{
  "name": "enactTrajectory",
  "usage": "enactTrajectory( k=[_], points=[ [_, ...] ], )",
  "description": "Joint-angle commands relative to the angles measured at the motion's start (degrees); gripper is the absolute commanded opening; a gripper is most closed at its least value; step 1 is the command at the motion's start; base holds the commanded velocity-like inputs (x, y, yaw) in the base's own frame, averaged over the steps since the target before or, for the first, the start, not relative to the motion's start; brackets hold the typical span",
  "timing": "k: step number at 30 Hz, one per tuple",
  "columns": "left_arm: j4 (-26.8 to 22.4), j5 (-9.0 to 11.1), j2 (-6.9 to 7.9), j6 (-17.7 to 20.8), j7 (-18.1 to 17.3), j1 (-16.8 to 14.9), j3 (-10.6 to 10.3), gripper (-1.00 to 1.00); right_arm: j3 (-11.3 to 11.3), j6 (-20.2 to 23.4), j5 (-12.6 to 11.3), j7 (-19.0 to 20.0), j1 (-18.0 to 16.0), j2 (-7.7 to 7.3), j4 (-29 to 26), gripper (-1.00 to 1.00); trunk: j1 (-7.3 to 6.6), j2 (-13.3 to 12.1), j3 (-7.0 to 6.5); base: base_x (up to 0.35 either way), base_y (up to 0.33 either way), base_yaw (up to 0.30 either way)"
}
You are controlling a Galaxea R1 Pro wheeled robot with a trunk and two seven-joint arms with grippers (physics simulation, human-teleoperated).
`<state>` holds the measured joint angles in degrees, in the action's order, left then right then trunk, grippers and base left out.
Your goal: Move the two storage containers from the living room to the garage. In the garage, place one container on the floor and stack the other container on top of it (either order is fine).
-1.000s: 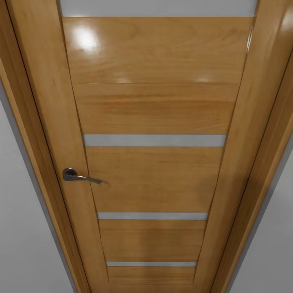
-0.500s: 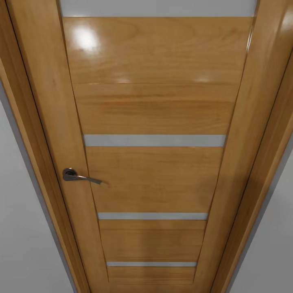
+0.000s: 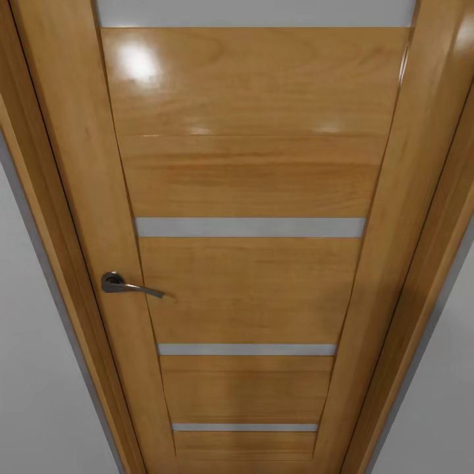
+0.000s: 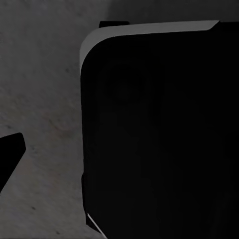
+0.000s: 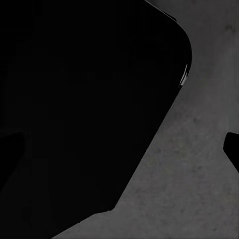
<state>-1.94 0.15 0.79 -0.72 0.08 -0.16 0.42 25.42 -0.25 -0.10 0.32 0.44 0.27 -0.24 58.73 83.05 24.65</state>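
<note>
Both storage containers are out of view. In the head view I face a shut orange wood door [image 3: 250,178] with pale horizontal stripes, close up. My left gripper [image 4: 119,159] hangs over a dark grey mottled floor [image 4: 45,99]; one dark fingertip [image 4: 10,154] shows at the picture's edge and nothing is between the fingers. My right gripper [image 5: 119,149] hangs over the same grey floor [image 5: 189,189], with one fingertip [image 5: 231,149] at the edge and nothing held.
The door has a dark metal lever handle [image 3: 128,285] on its left side. Its wood frame [image 3: 408,276] is flanked by grey-white walls [image 3: 39,368]. My black base [image 4: 159,129] sits beside the left gripper and also looms beside the right one as a black base [image 5: 84,99].
</note>
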Motion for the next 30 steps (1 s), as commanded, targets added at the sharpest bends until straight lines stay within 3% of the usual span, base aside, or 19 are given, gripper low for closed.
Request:
enactTrajectory(
  k=[1, 21, 25, 30],
  points=[
    [0.0, 0.12, -0.03, -0.08, 0.01, -0.02, 0.04, 1.0, 0.16, -0.04, -0.02, 0.03, 0.0, 0.0, -0.02, 1.0, 0.0, 0.02, 0.04, 0.0, 0.0, 0.0],
    [0.01, 0.18, 0.0, -0.09, 0.01, -0.02, 0.16, 1.0, 0.56, -0.91, 0.3, -0.57, -0.07, 0.77, -0.47, 1.0, 0.0, 0.02, 0.04, 0.0, 0.0, 0.0],
    [-0.05, 0.12, 0.04, -0.17, 0.01, -0.02, 0.23, 1.0, 1.31, -1.91, 0.41, -1.23, -0.09, 0.52, -7.68, 1.0, 0.0, 0.02, 0.04, 0.0, 0.0, 0.0],
    [-0.02, 0.12, 0.01, -0.16, 0.01, -0.02, 0.12, 1.0, 1.47, -1.79, 0.6, -5.9, -0.09, 0.02, -21.54, 1.0, 0.0, 0.02, 0.04, 0.0, 0.0, 0.0]
  ],
)
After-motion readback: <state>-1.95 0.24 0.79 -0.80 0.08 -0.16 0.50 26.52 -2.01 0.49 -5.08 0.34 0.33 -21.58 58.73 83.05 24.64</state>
